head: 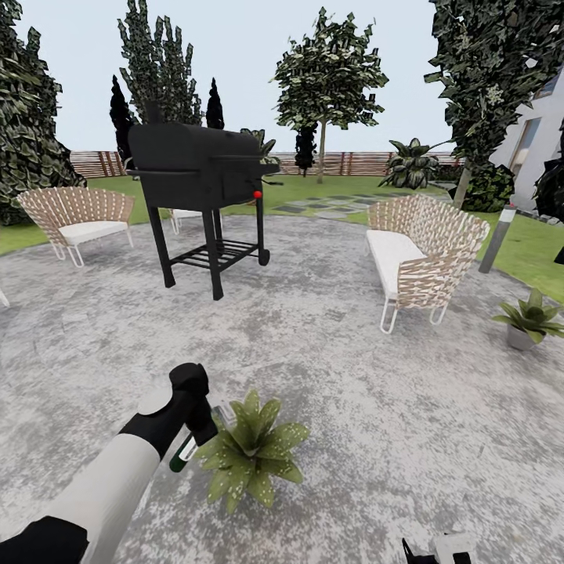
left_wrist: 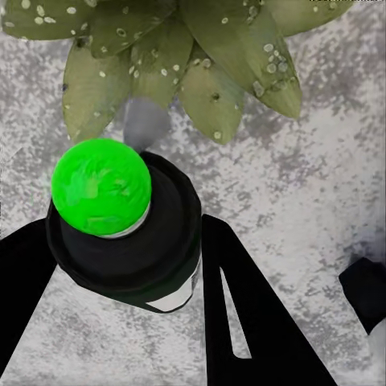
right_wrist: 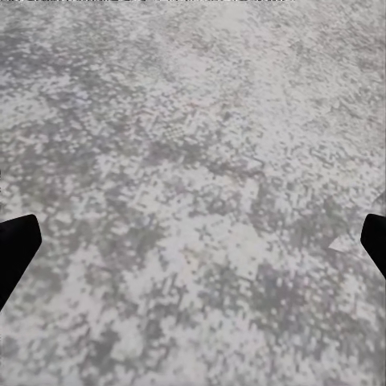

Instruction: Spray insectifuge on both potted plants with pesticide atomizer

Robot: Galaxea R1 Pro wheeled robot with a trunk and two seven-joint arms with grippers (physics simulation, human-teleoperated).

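My left gripper (head: 196,427) is shut on the pesticide atomizer (head: 185,453), held right beside one potted plant (head: 252,453) on the paved patio (head: 329,337). In the left wrist view the atomizer (left_wrist: 121,217) shows its black head and bright green spot between the dark fingers (left_wrist: 241,322). Just beyond it the plant's leaves (left_wrist: 185,56) are dotted with white specks. The second potted plant (head: 531,321) stands in its grey pot at the patio's right edge. My right gripper (right_wrist: 193,241) hangs open over bare paving, its fingertips (right_wrist: 16,241) far apart.
A black barbecue grill (head: 200,184) stands ahead at the middle. Wicker seats sit at the left (head: 78,215) and right (head: 427,251). A grey bollard (head: 496,239) stands on the lawn at the right, with trees and a slatted fence (head: 345,163) behind.
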